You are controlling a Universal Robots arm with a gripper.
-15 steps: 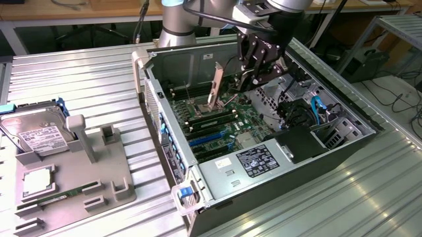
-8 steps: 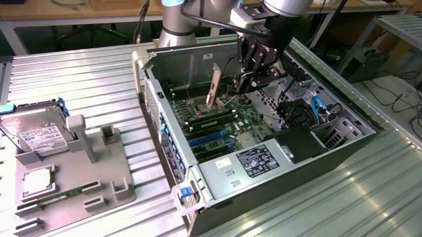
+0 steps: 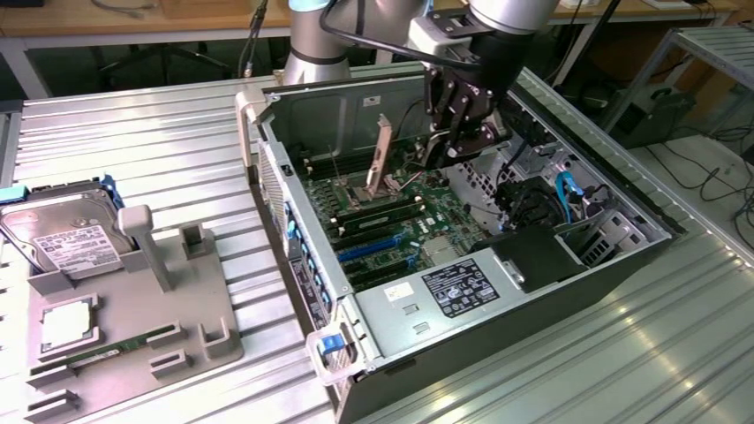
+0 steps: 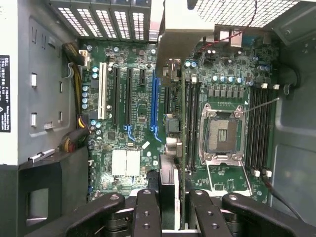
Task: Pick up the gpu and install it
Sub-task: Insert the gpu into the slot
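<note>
The motherboard [image 4: 133, 123] is green, with one white slot [image 4: 102, 91], black slots beside it and a blue one [image 4: 155, 101]. The computer case [image 3: 613, 265] is black outside and grey metal inside, and a black label with white print [image 3: 460, 291] sits on its silver power supply box. Blue cables [image 3: 569, 196] run near the black drive bays. The gripper [image 3: 462, 134] is black, on a silver-grey arm. The card [image 4: 170, 190] between its fingers is dark with a pale metal bracket. The grey tray [image 3: 130, 309] holds a silver hard drive with a white label [image 3: 65, 231] and a green memory stick [image 3: 112, 349]. The table [image 3: 613, 362] is ribbed silver metal.
</note>
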